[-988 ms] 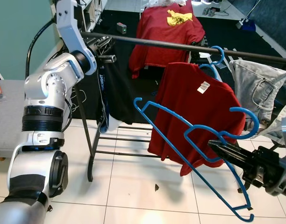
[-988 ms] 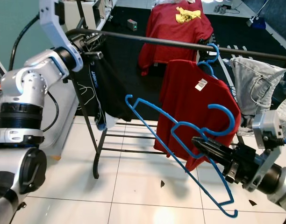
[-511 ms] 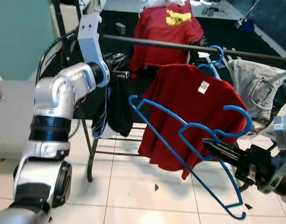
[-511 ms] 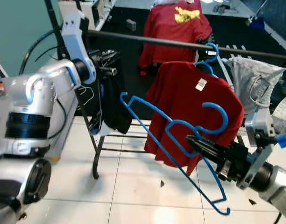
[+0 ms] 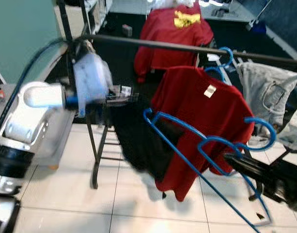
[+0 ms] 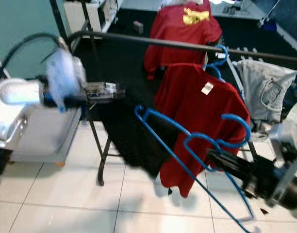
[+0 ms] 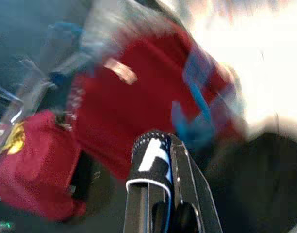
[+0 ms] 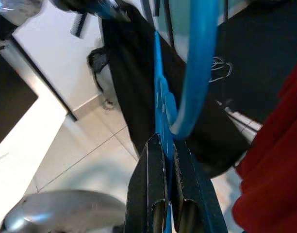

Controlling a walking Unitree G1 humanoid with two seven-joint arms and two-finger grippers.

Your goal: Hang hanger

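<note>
Two claws work the rail [image 5: 187,47]: at left, the blurred left claw [image 5: 120,99] appears closed on a black garment [image 5: 139,141]; at right, the right claw [image 5: 236,160] pinches the empty blue hanger [image 5: 187,145], its hook below the rail, not yet hung. One red shirt [image 5: 206,111] hangs; another lies beyond.

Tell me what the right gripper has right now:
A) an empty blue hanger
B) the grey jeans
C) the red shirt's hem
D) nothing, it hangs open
A: the right gripper is shut on the neck of the empty blue hanger, below its hook and still short of the rail; the right wrist view shows its fingers pinching the blue bar.
</note>
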